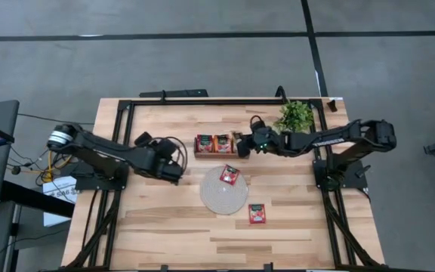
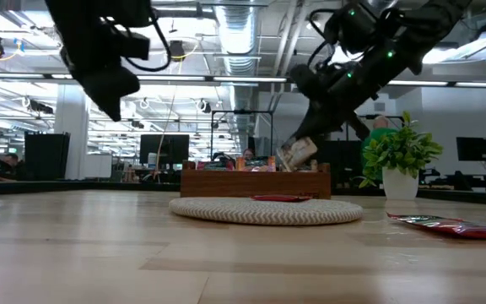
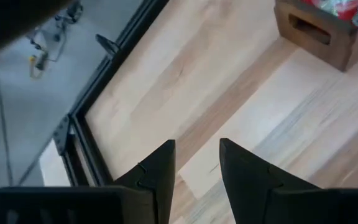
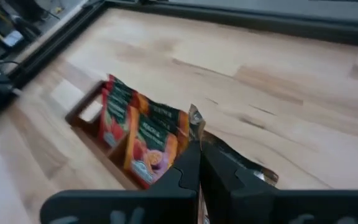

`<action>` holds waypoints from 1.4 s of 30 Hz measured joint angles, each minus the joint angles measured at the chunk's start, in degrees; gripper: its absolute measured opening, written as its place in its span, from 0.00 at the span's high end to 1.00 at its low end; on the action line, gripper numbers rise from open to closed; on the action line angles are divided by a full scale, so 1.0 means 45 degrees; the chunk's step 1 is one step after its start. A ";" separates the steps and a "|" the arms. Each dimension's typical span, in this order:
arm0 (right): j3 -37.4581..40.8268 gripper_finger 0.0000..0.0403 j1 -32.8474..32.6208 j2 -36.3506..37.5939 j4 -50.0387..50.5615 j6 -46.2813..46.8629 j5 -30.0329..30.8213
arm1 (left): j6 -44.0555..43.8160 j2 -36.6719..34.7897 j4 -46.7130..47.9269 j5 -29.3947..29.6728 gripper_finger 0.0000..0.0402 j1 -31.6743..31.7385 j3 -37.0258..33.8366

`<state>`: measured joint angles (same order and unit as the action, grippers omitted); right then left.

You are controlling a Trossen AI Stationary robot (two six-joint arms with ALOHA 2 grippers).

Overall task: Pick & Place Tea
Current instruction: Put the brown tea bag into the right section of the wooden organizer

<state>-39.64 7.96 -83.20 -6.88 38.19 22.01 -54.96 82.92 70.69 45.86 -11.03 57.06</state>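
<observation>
High view first: the left gripper [image 1: 178, 171] is seen hovering over bare pale plank tabletop [image 1: 157, 227], left of everything else, its two dark wedge fingers [image 3: 157, 177] parted by a narrow gap with nothing between them. Further right, the brown wooden tray [image 1: 200, 155] is found with glossy red-orange sachets stood on edge in two compartments [image 1: 213, 143]; the third compartment is hidden by the right gripper [image 1: 242, 145], which is closed on a crinkled foil sachet [image 4: 194, 119] held edge-up just over the tray's right end. Below, one flat square sachet [image 1: 229, 176] is laid on the round woven mat [image 1: 216, 198], and another [image 1: 257, 214] lies on the table beside it. Printing on the sachets cannot be read.
</observation>
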 joint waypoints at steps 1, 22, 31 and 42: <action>0.0000 1.00 -0.0048 -0.0112 0.0072 0.0111 0.0180 | 0.0000 -0.0276 -0.0195 -0.0044 0.71 0.0000 -0.0178; -0.0005 1.00 -0.0297 -0.0106 0.0081 0.0193 0.1108 | 0.1726 -0.1701 -0.1729 -0.0058 0.71 0.0005 -0.0473; -0.0005 0.97 -0.0246 -0.0106 0.0084 0.0118 0.0696 | 0.1837 -0.1701 -0.1747 -0.0071 0.71 0.0005 -0.0472; -0.0005 0.75 0.0033 -0.0106 0.0092 0.0084 0.0762 | 0.2107 -0.1696 -0.1747 -0.0272 0.71 0.0005 -0.0476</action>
<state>-39.66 8.11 -83.68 -6.47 38.57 25.44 -45.48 75.29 62.83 44.64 -11.00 54.92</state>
